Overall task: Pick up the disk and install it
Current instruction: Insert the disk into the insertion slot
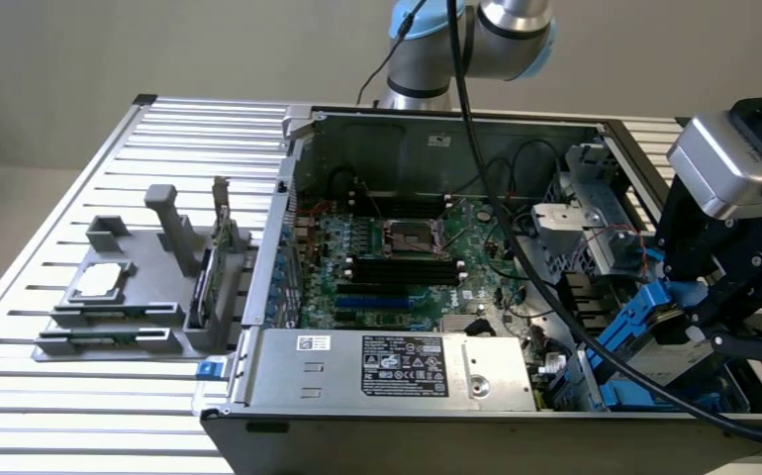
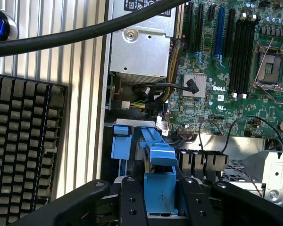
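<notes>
The disk (image 1: 645, 322), with its blue carrier rails, stands on edge at the open computer case's corner on the exterior view's right, above the blue drive bay (image 1: 632, 391). My gripper (image 1: 705, 312) is shut on it from above. In the wrist view the disk's blue rail (image 2: 159, 160) sits between the two black fingers (image 2: 132, 200), and the gripper (image 2: 161, 200) clamps it on both sides. Most of the disk's metal body is hidden behind the gripper and the rails.
The open computer case (image 1: 289, 198) lies on a slatted metal table (image 1: 38, 396), with motherboard (image 1: 395, 257) and power supply (image 1: 388, 364) inside. A grey fixture (image 1: 124, 317) holds a chip and a green card. A keyboard (image 2: 23, 136) and a black cable (image 2: 85, 33) are close by.
</notes>
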Controlling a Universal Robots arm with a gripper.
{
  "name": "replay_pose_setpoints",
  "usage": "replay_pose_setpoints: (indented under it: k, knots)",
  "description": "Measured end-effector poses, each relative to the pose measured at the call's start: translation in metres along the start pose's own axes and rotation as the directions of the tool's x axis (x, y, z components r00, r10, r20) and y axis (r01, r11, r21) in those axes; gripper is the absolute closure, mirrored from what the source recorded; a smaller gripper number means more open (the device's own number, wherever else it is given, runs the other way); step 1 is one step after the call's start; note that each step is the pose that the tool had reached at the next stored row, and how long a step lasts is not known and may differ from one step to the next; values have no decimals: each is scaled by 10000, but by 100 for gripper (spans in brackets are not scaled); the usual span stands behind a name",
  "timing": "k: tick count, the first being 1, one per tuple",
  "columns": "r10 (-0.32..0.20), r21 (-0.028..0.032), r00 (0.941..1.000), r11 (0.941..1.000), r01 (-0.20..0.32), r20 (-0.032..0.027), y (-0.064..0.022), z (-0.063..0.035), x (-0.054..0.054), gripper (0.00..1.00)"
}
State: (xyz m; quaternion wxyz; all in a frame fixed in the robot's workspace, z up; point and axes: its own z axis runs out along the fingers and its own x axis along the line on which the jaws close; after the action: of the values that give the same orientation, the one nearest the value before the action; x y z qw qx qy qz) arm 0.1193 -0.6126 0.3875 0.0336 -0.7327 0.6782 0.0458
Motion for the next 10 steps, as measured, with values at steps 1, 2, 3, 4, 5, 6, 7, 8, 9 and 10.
replay_pose_setpoints:
  k: [1, 2, 3, 4, 5, 6, 7, 8, 9, 10]
  knots:
    - [0, 0, 10000, 10000, 0, 1, 0, 0, 0, 68]
    - [0, 0, 10000, 10000, 0, 0, 0, 0, 0, 68]
    - [0, 0, 10000, 10000, 0, 0, 0, 0, 0, 68]
    - [0, 0, 10000, 10000, 0, 0, 0, 0, 0, 68]
    - [0, 0, 10000, 10000, 0, 0, 0, 0, 0, 68]
    - [0, 0, 10000, 10000, 0, 0, 0, 0, 0, 68]
    - [0, 0, 10000, 10000, 0, 0, 0, 0, 0, 68]
    - [0, 0, 10000, 10000, 0, 0, 0, 0, 0, 68]
    - [0, 0, 10000, 10000, 0, 0, 0, 0, 0, 68]
    - [0, 0, 10000, 10000, 0, 0, 0, 0, 0, 68]
